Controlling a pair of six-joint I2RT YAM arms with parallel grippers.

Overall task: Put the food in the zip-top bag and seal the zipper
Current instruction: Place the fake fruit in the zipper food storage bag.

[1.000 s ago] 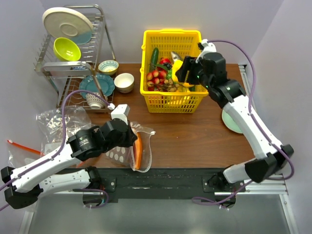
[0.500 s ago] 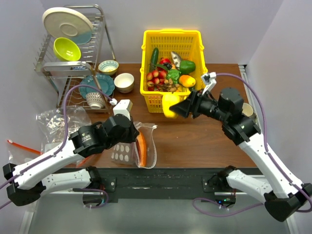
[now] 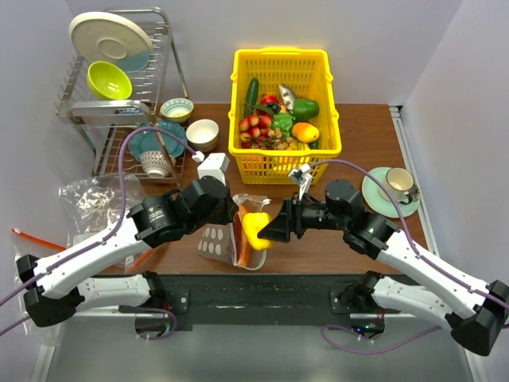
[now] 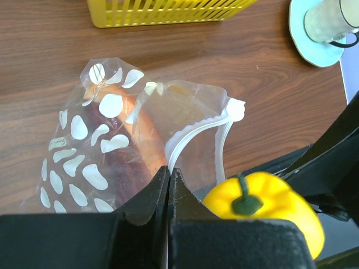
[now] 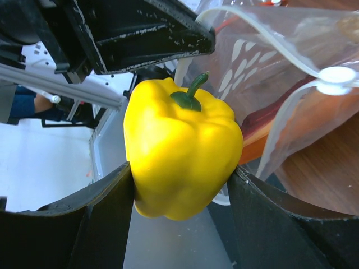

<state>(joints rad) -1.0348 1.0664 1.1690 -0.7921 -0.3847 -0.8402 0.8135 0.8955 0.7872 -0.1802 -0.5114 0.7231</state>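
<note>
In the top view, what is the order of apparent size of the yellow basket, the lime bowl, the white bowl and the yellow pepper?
1. yellow basket
2. lime bowl
3. white bowl and yellow pepper look alike; the pepper is held above the table, so unsure.

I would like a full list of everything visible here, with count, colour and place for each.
zip-top bag: one, clear with white dots, front centre, mouth open.
toy carrot: one, orange, inside the bag.
yellow pepper: one, yellow, at the bag's mouth.
basket: one, yellow, far centre, holding toy produce.
dish rack: one, metal, far left, holding dishes.
white bowl: one, white, between rack and basket.
cup: one, pale, on a teal saucer, right.
spare clear bags: count unclear, clear, left edge.
table: one, brown.
left arm: jaws shut on the bag's mouth edge.
right arm: jaws shut on the pepper.
</note>
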